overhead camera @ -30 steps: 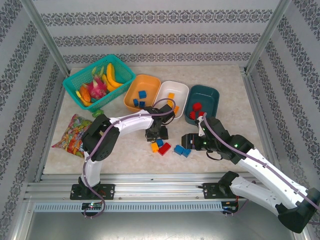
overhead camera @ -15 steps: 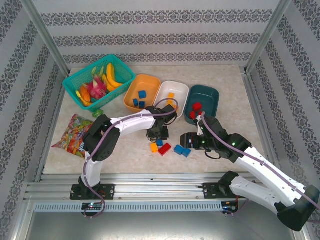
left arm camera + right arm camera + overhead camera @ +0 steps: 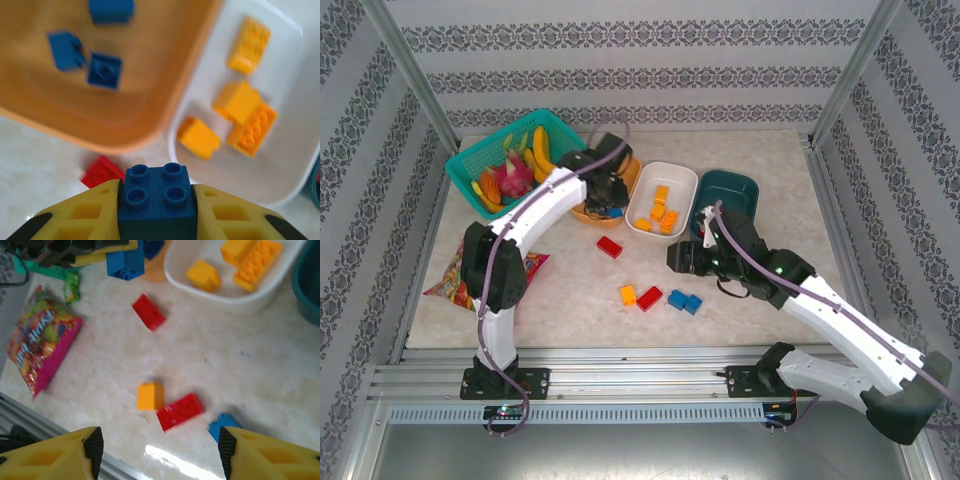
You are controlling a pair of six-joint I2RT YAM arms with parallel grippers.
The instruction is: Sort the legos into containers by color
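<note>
My left gripper (image 3: 157, 202) is shut on a blue lego (image 3: 157, 197) and holds it above the table beside the near rim of the orange container (image 3: 150, 130), which has three blue legos in it. In the top view the left gripper (image 3: 608, 205) stands over that orange container (image 3: 628, 172). The white container (image 3: 685, 185) holds several orange-yellow legos (image 3: 660, 212). The dark teal container (image 3: 740, 187) is to its right. My right gripper (image 3: 160, 450) hangs open above an orange lego (image 3: 150, 396), a red lego (image 3: 180, 411) and a blue lego (image 3: 222, 424) on the table.
Another red lego (image 3: 610, 247) lies alone in front of the orange container. A teal mesh basket (image 3: 470, 165) with toy fruit stands at the back left. A colourful snack bag (image 3: 42, 350) lies at the left, partly under the left arm.
The left gripper shut on a blue lego at the loose pile and carried it back to the orange container. One red lego now lies apart from the pile. The right gripper shifted slightly up and left.
</note>
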